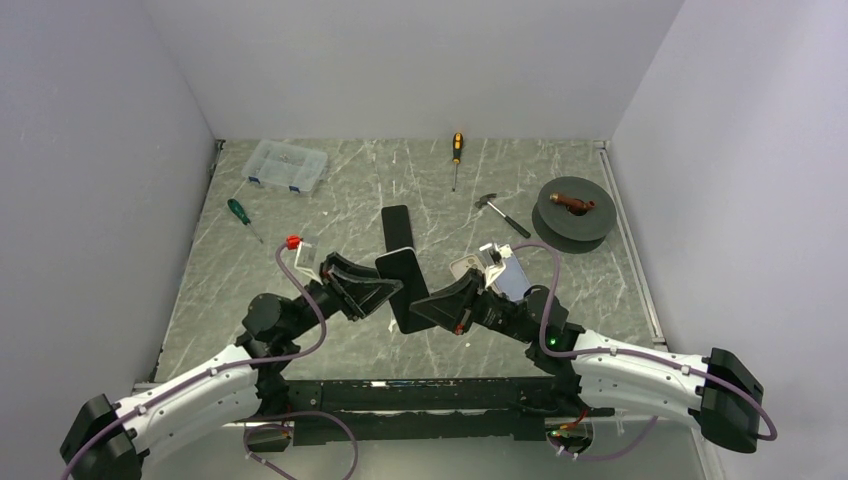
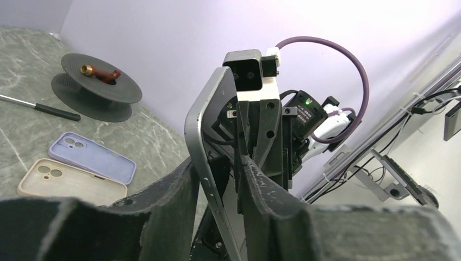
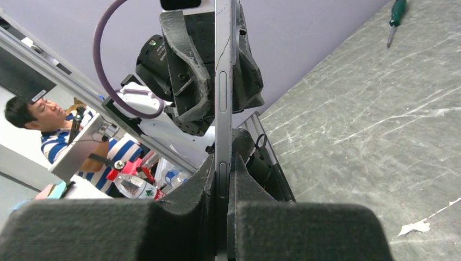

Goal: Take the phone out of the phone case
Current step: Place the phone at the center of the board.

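A dark phone [image 1: 403,275] with a bare silver edge is held up nearly flat above the table middle, between both arms. My right gripper [image 1: 420,305] is shut on its lower end; in the right wrist view the pads press both faces of the phone [image 3: 223,81] at the gripper [image 3: 223,168]. My left gripper [image 1: 390,290] stands round the phone [image 2: 204,136] from the other side. In the left wrist view the gripper [image 2: 217,168] has one finger against the phone and a gap at the other. A second black phone [image 1: 397,228] lies on the table just behind.
A beige case [image 2: 65,179] and a lavender case [image 2: 95,157] lie right of centre. A hammer [image 1: 500,213], a dark disc [image 1: 572,208] with a brown piece, an orange screwdriver [image 1: 457,155], a green screwdriver [image 1: 240,215] and a clear box [image 1: 286,165] lie farther back.
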Controlling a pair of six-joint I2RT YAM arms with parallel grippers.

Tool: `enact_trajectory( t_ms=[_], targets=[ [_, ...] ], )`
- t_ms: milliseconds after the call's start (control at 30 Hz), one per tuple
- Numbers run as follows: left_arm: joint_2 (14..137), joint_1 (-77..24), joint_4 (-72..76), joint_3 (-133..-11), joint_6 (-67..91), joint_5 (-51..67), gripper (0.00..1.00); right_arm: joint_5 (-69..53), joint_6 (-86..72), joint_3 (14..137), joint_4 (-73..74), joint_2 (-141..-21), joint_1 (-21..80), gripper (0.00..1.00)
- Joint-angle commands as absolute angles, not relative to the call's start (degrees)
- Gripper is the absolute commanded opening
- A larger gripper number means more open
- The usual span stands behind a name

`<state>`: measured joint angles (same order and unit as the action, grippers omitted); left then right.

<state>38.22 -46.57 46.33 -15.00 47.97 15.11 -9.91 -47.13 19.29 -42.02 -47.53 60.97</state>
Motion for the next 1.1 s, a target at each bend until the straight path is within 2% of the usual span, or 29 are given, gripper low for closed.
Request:
enact_trajectory(
  t_ms=[0,67,100,133,200,233,300,333,433,533,633,733,867,1067],
  targets=[
    [40.4,-46.1,53.1,-15.9,49.8,16.2,0.29,-8.9,-46.9,19.4,-47.6,-45.6,61.3,0.00],
    [41.7,-46.1,54.2,-16.4,50.7,17.5,0.07,-8.9,-46.6,19.7,-46.5,-45.3,61.3,0.00],
    [42.1,-46.1,53.0,-17.0,51.0,17.8,0.00,-9.3,-46.7,19.8,-46.3,-45.2,61.2,0.00],
    [42.0,-46.0,51.0,-17.8,51.2,17.8,0.00,-10.1,-46.9,20.0,-46.2,-45.2,61.3,0.11],
    [41.0,-45.9,47.9,-18.5,51.0,17.5,0.00,-11.5,-47.0,22.2,-41.3,-45.1,61.3,0.53],
    [39.5,-45.6,46.8,-18.6,50.8,17.3,0.00,-11.3,-46.8,25.1,-33.5,-44.9,61.2,0.70],
    [36.2,-44.7,43.6,-18.7,50.0,16.3,0.00,-10.4,-45.5,28.6,-23.6,-44.2,61.2,0.91],
    [34.0,-44.2,40.2,-18.9,49.4,15.7,0.00,-9.2,-45.0,29.7,-19.9,-43.4,61.2,0.98],
    [26.4,-42.2,24.5,-22.2,44.6,12.5,0.00,-4.3,-43.7,31.1,-9.8,-39.3,61.1,1.00],
    [22.2,-40.9,2.4,-31.9,36.3,6.1,0.00,2.6,-43.6,31.9,0.6,-34.3,61.0,1.00],
    [28.1,-39.7,-19.2,-44.9,30.8,0.4,0.00,8.5,-45.0,31.0,9.1,-29.8,61.1,1.00],
    [40.2,-37.9,-33.6,-55.7,29.3,-0.7,0.00,10.0,-47.1,26.8,8.7,-25.5,61.1,1.00],
    [50.7,-32.2,-32.6,-58.7,28.5,5.6,0.00,9.2,-48.6,22.4,5.2,-23.0,61.0,1.00],
    [64.9,-17.2,-25.4,-58.0,30.6,17.4,0.00,4.4,-47.6,23.5,7.0,-26.3,61.0,1.00]
  ],
)
